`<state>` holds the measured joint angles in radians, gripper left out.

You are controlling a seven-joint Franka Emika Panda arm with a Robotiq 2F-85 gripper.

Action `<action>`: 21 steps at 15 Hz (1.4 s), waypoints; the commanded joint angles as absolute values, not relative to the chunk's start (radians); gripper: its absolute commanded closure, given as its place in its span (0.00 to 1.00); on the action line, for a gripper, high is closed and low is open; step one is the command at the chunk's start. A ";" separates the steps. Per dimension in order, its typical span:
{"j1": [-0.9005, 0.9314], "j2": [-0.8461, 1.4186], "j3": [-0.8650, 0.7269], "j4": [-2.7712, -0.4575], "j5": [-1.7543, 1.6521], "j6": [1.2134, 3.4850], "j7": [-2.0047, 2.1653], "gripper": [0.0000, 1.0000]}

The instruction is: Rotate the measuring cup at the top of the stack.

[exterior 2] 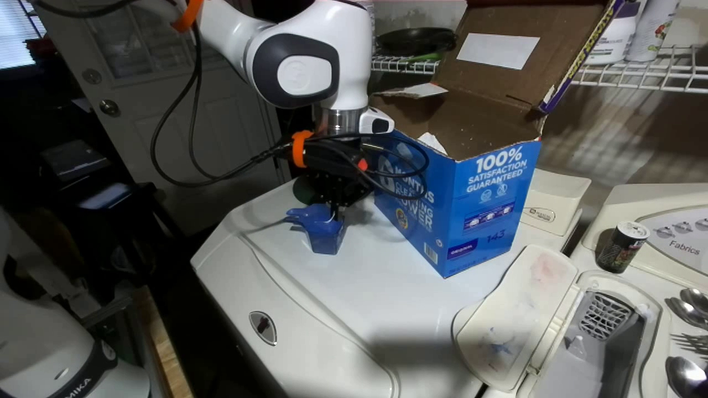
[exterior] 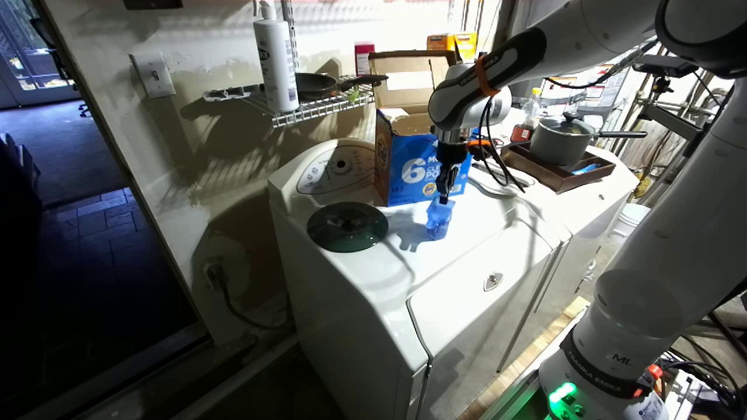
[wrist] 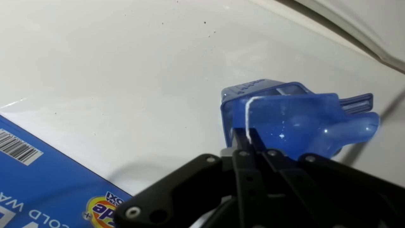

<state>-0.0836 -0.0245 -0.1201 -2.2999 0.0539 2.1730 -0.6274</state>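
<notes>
The top measuring cup (exterior: 441, 211) is bright blue and sits on a darker blue cup (exterior 2: 325, 243), which stands on the white machine's lid. In the wrist view the top cup (wrist: 294, 117) lies askew over the lower cup (wrist: 253, 87). Their handles both point right at slightly different angles. My gripper (wrist: 247, 133) has its fingers together around the top cup's pale rim edge. In both exterior views the gripper (exterior: 444, 201) points down at the cups, and the fingertips (exterior 2: 334, 213) reach the top cup. The inside of the lower cup is mostly hidden.
A tall open blue box (exterior: 423, 166) with a white "6" stands close behind the cups. A green round disc (exterior: 327, 227) lies beside them. A pot (exterior: 560, 143) sits on a brown tray. A cutlery caddy (exterior 2: 586, 331) is further along. Cables (exterior 2: 193, 110) hang from the arm.
</notes>
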 commanded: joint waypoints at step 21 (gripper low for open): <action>-0.049 -0.048 -0.048 -2.306 -0.109 2.164 -0.538 0.10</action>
